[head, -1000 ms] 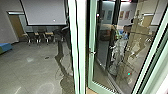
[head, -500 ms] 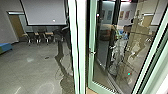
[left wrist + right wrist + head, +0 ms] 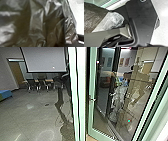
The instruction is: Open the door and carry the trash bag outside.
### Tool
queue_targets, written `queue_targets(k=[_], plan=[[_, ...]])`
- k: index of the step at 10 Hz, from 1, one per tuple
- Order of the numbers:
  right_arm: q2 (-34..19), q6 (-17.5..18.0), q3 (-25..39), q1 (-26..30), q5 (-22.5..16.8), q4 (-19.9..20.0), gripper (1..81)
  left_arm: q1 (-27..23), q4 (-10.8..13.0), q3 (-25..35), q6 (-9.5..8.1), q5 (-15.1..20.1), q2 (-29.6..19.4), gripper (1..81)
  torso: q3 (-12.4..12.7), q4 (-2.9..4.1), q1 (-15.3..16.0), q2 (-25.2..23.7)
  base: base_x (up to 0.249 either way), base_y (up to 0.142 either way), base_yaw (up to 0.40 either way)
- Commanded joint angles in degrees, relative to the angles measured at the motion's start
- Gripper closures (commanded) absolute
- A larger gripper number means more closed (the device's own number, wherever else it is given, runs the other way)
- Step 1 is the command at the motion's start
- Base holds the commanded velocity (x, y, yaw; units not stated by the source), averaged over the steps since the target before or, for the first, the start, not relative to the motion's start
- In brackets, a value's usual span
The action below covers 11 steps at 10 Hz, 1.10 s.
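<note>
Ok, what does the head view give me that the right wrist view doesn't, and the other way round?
Head view: the room beyond, with a projection screen, dark chairs by a table, and a blue-and-green block; also a glass door.

Right wrist view: a direct close look at dark plastic, likely the trash bag, with clear crumpled plastic next to it.

Both: pale green framing, upright in the head view and just a glimpse in the right wrist view.
</note>
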Motion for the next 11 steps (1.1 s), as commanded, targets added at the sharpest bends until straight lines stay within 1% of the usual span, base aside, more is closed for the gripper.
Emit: queue_targets(k=[1, 4, 11], plan=[[0.24, -0.18, 0.24, 2.74, -2.98, 0.71, 1.0, -3.43, 0.35, -0.10, 0.51, 3.23, -0.23, 81.1, 0.00, 0.00, 0.00, 0.00, 0.000, 0.000, 0.000], [0.15, -0.18, 0.07, 2.65, -2.89, 0.71, 1.0, -3.43, 0.26, -0.10, 0.51, 3.23, -0.40, 81.1, 0.00, 0.00, 0.00, 0.00, 0.000, 0.000, 0.000], [0.33, -0.27, 0.16, 2.13, -2.54, 0.45, 1.0, -3.52, 0.26, -0.10, 0.51, 3.23, 0.03, 81.1, 0.00, 0.00, 0.02, 0.00, 0.000, -0.088, 0.000]])
